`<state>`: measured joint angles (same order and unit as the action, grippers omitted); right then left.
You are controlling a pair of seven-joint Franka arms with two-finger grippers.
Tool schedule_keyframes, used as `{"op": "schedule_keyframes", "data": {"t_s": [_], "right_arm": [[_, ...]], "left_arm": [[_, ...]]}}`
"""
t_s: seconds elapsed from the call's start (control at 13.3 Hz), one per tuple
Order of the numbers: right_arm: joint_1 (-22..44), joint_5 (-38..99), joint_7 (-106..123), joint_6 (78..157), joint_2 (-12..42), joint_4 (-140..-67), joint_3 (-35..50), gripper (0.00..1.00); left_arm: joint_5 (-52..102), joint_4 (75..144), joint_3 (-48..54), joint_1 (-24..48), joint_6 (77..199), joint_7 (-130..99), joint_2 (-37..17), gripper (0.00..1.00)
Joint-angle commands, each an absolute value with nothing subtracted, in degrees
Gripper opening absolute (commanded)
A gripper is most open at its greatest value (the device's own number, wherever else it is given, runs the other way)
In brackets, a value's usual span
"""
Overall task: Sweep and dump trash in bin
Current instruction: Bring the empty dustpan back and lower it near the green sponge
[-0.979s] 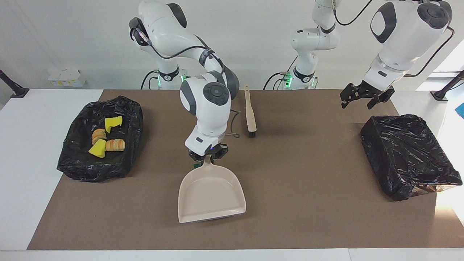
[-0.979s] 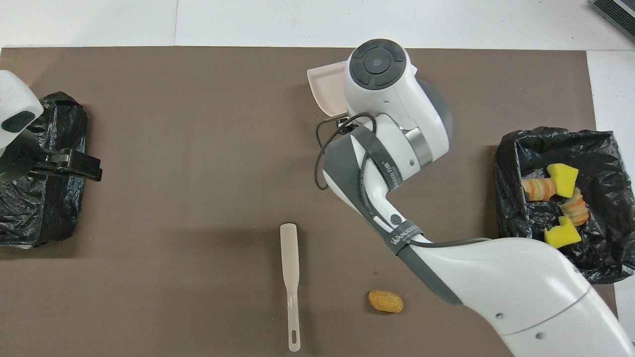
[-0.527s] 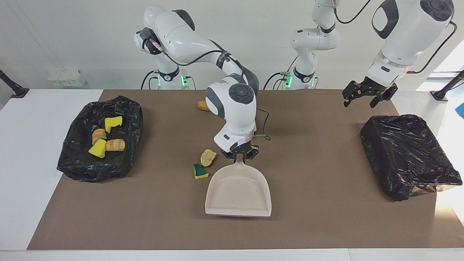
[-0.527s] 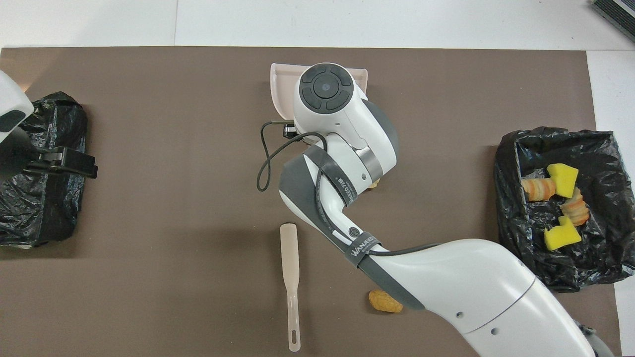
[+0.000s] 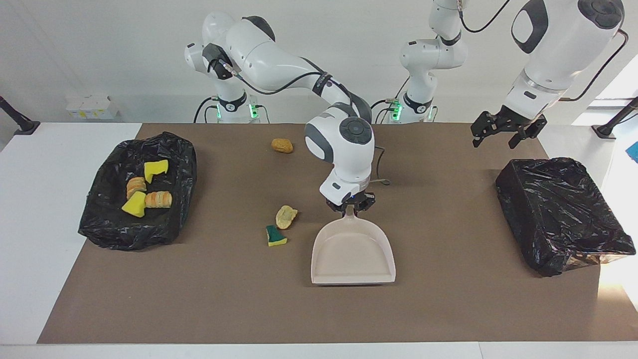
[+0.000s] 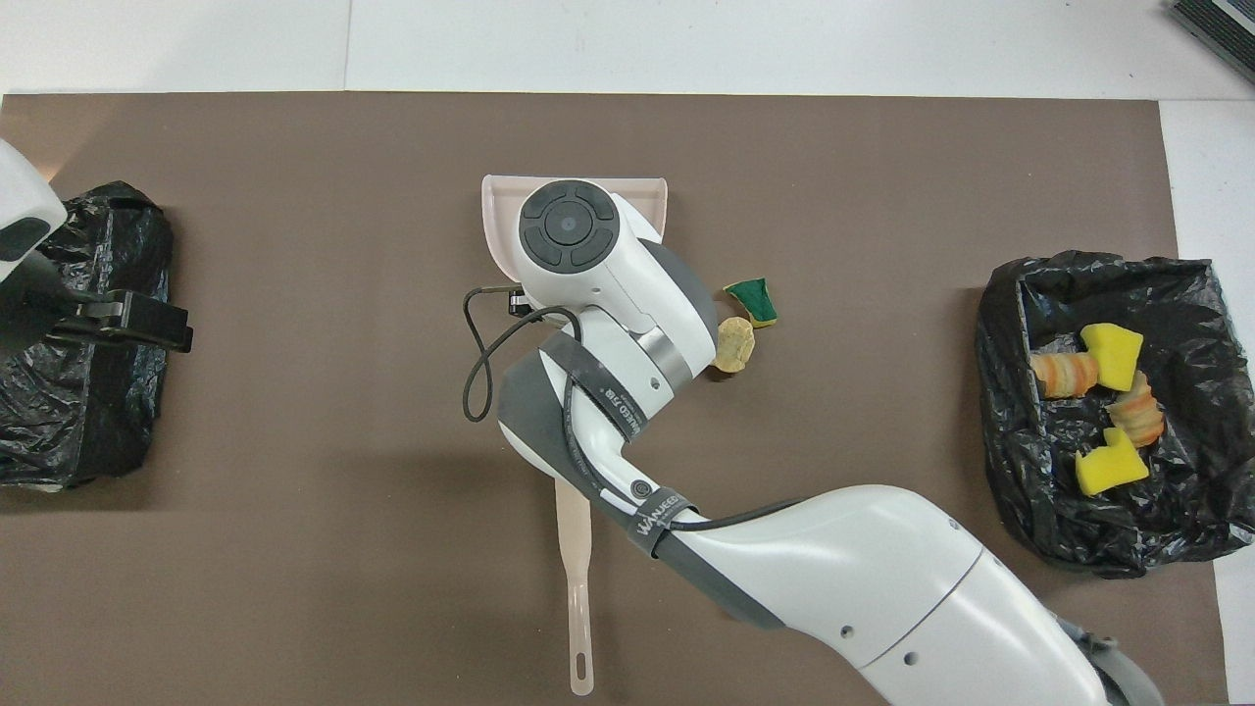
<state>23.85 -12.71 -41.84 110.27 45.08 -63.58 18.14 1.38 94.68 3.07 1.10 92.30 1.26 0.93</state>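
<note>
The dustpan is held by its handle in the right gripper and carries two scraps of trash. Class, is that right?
Not quite. The dustpan, held by its handle in the right gripper, is empty in the facing view; the two scraps lie on the mat beside it.

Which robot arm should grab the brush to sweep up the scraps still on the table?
Probably left: the left gripper hangs open and free, while the right gripper is shut on the dustpan.
</note>
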Motion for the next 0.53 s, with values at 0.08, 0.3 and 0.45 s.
{"op": "schedule_keyframes", "data": {"t_s": [0.08, 0.3, 0.45], "right_arm": [[24.3, -11.3, -43.9, 112.7, 46.6, -62.3, 18.3, 0.0], [24.9, -11.9, -43.9, 112.9, 46.6, -64.1, 18.3, 0.0], [25.6, -11.9, -43.9, 112.4, 46.6, -64.3, 18.2, 0.0]], "left_arm": [[0.4, 94.9, 2.5, 2.0, 92.9, 1.5, 1.3, 1.0], [0.4, 95.0, 2.5, 1.8, 91.9, 1.5, 1.5, 1.0], [0.4, 94.9, 2.5, 1.9, 93.0, 1.1, 1.6, 1.0]]}}
